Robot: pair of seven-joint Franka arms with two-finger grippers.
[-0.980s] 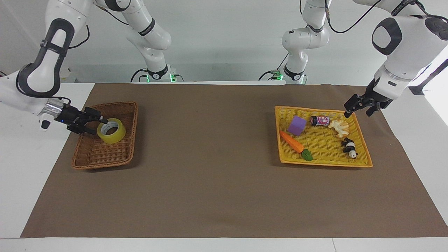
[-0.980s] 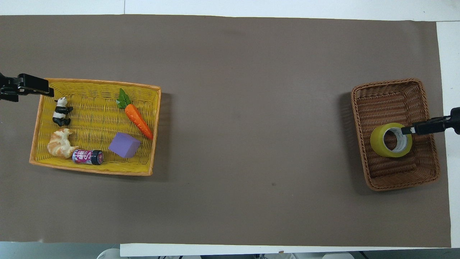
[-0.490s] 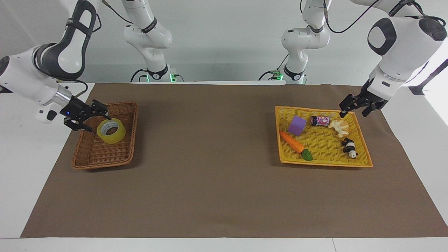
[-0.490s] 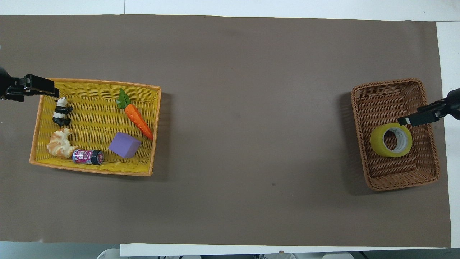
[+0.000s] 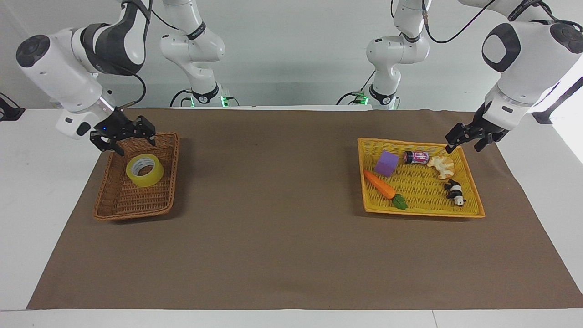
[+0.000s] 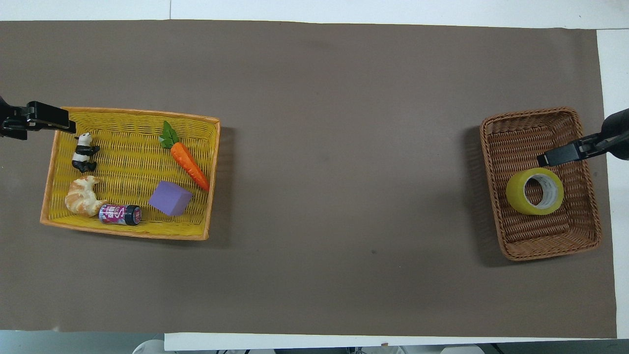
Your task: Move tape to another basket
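Note:
The yellow tape (image 5: pixel 145 170) lies in the brown wicker basket (image 5: pixel 115 207), near its middle, at the right arm's end of the table. It also shows in the overhead view (image 6: pixel 516 196), in the same basket (image 6: pixel 496 142). My right gripper (image 5: pixel 135 146) is open and empty. It hangs over the basket's half farther from the robots, apart from the tape; in the overhead view (image 6: pixel 550 157) it shows over the basket. My left gripper (image 5: pixel 462 147) is open and empty. It hangs over a corner of the yellow basket (image 5: pixel 473 212) and also shows in the overhead view (image 6: pixel 61 124).
The yellow basket (image 6: pixel 128 233) at the left arm's end holds a carrot (image 6: pixel 189 162), a purple block (image 6: pixel 170 197), a small can (image 6: pixel 120 215), a croissant (image 6: pixel 82 197) and a panda figure (image 6: pixel 84 152). A brown mat (image 5: pixel 282 218) covers the table.
My right gripper has drawn back from the tape and risen toward the wicker basket's end farther from the robots. The tape has stayed in place. My left gripper has barely moved.

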